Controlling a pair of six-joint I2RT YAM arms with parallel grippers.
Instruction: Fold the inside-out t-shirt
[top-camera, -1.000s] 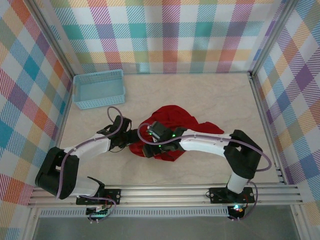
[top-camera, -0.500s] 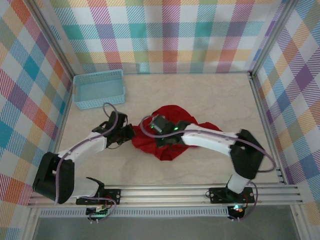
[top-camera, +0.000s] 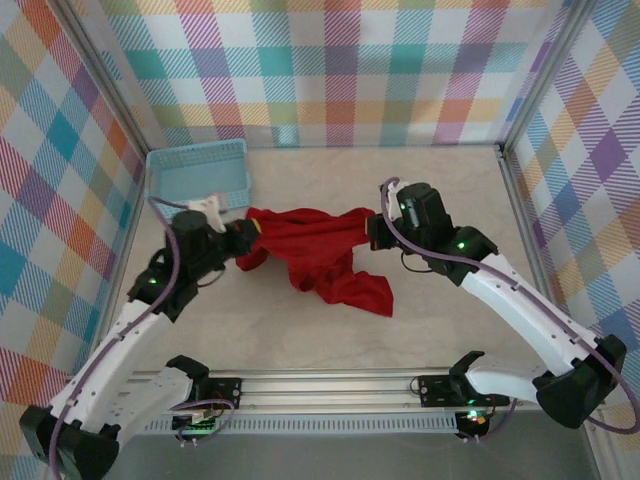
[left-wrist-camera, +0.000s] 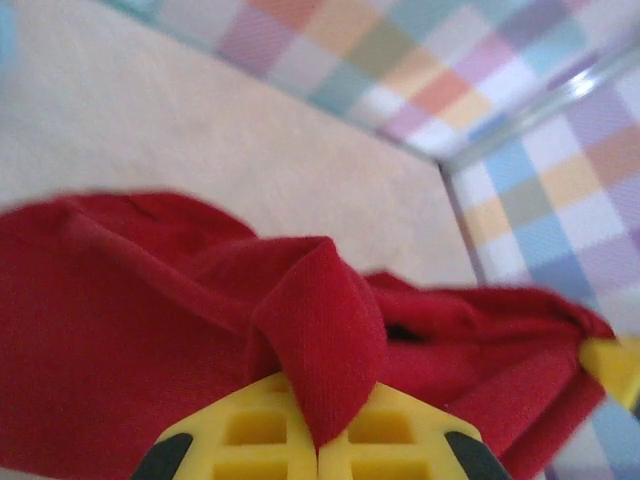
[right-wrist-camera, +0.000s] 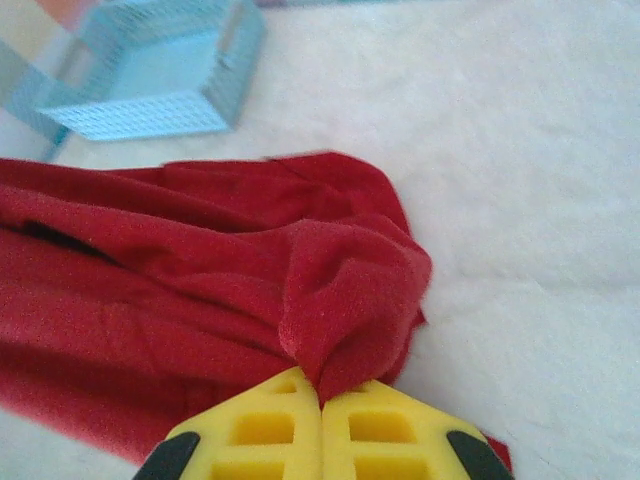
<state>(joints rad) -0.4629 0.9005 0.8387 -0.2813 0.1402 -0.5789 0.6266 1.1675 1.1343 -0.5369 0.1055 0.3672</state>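
Across the middle of the table (top-camera: 450, 190), the red inside-out t-shirt (top-camera: 318, 250) is stretched between both arms, near the light-blue basket (top-camera: 197, 178). The left gripper (top-camera: 245, 235) is clamped tight on one bunched end and the right gripper (top-camera: 370, 228) on the other, cloth pinched between each pair of yellow fingers (right-wrist-camera: 260, 425).

Robot lab test cell: plaid-print wall panels (top-camera: 340, 70) box in tabletop (top-camera: 440, 190); aluminium extrusion frame (top-camera: 330, 385); left arm (top-camera: 120, 340), right arm (top-camera: 520, 300) bolted on.
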